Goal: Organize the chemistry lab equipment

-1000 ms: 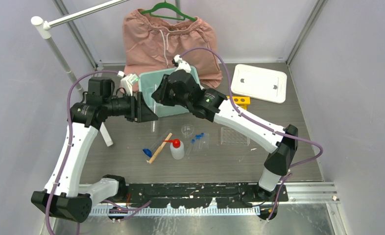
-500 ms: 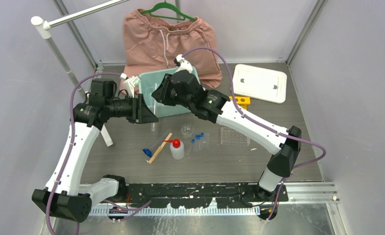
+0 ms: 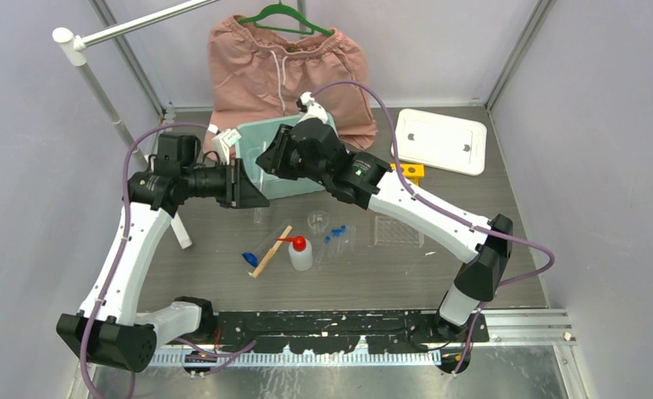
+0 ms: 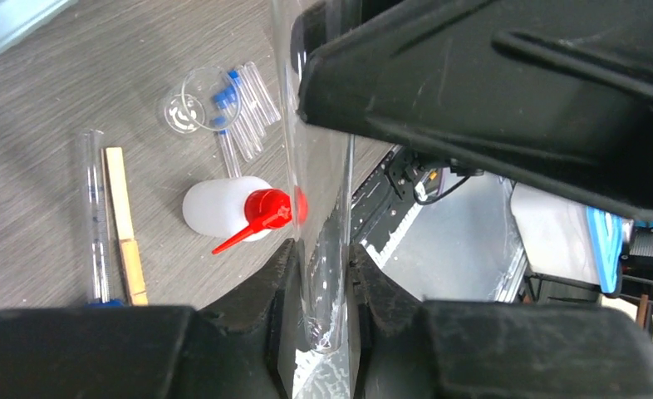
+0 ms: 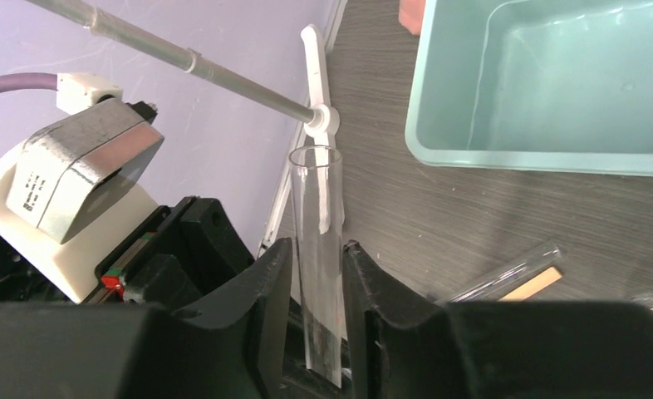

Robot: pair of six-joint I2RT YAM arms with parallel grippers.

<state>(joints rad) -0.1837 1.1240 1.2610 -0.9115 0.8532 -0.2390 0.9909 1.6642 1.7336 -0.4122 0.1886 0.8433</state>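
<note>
A long clear tube stands upright above the table between both arms. My left gripper is shut on its rounded bottom end. My right gripper is opening around the same tube below its open mouth. Seen from above, the two grippers meet in front of the teal bin, left gripper under right gripper. On the table lie the squeeze bottle, wooden stick, blue piece, blue-capped tubes, beaker, clear rack and yellow rack.
The teal bin sits behind the grippers, its white lid at the back right. Pink shorts hang at the back. A white rod stand leans at the left, with its foot on the table.
My left jaws have closed in onto the tube's bottom end. The right gripper has begun to open and shifted slightly.
</note>
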